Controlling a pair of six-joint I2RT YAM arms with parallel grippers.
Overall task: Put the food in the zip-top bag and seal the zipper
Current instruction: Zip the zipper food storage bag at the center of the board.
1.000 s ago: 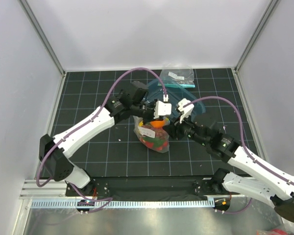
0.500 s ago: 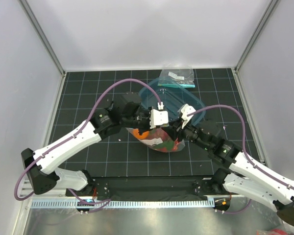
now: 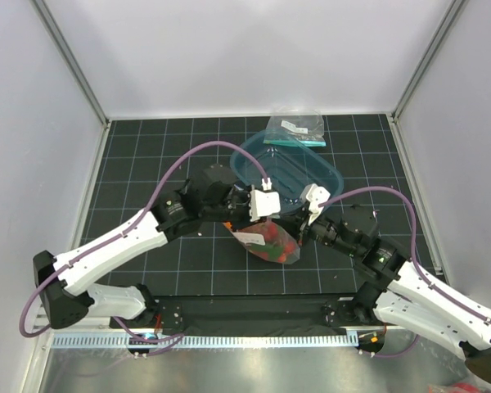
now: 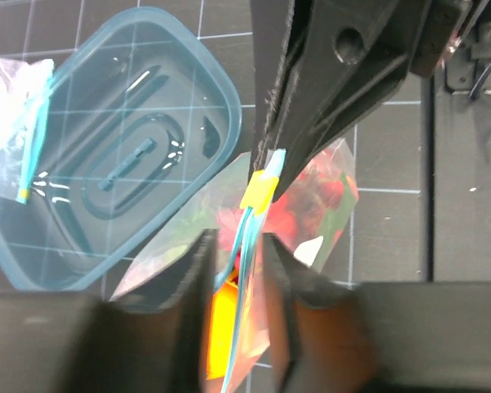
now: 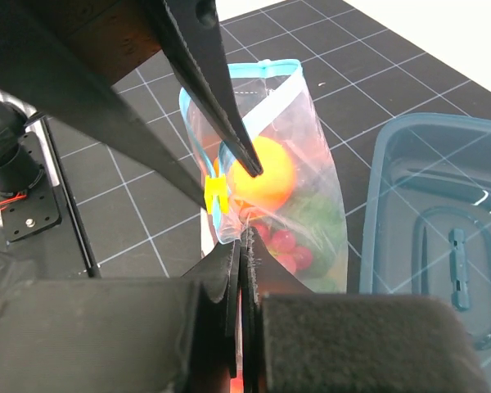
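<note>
Currently only my right hand (image 3: 299, 221) is clamped on the zip-top bag (image 3: 270, 238), suspending it above the table (image 3: 147, 147) so the zipper (image 4: 247, 233) runs taut; the food (image 5: 266, 176) sits inside.

No readable text, brand, number or sign anywhere. White label on the smaller clear bag (image 3: 295, 129) at the far edge of the table (image 3: 147, 155): marks too small to make out from the top view. White patch on the zip-top bag (image 4: 309, 250) in the left wrist view: blank or blurred, cannot tell.
</note>
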